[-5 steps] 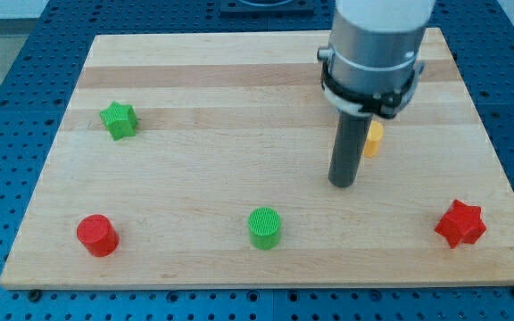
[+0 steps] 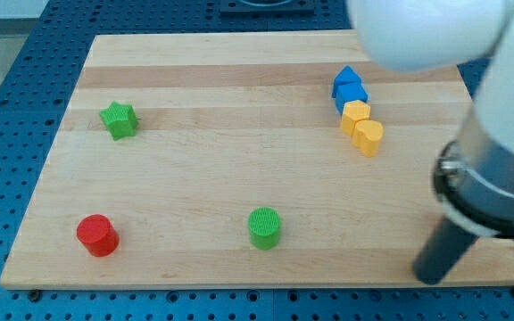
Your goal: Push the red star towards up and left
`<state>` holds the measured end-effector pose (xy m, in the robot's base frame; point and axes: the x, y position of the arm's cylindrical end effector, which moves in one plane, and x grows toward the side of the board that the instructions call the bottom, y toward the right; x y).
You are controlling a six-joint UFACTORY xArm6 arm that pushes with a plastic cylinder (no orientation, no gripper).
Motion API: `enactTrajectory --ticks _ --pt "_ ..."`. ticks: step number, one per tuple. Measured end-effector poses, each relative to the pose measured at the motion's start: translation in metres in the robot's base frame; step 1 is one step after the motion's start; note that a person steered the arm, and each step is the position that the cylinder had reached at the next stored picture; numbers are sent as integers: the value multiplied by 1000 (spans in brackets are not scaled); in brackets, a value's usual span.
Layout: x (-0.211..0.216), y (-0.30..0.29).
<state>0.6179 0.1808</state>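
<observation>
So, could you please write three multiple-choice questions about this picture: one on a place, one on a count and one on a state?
1. Where is my tip?
A. near the bottom right corner of the light wooden board
B. at the view's top left
C. at the board's middle

2. How many yellow blocks show?
A. one
B. two
C. five

3. What is the state of the red star?
A. in plain view at the middle
B. resting on another block
C. not visible

Answers: 1 A, the rod's end sits low at the view's right, apart from every visible block. 2 B, two lie touching. 3 C, no red star shows; the arm covers that corner.
</observation>
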Motion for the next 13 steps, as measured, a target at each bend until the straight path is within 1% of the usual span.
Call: enactTrajectory --ticks 1,2,5,7,8,10,13 --pt "-4 39" --pt "-15 44" --pt "-64 44" --pt "-87 44" --pt "-96 44" --pt "-97 43" --pt "-118 5"
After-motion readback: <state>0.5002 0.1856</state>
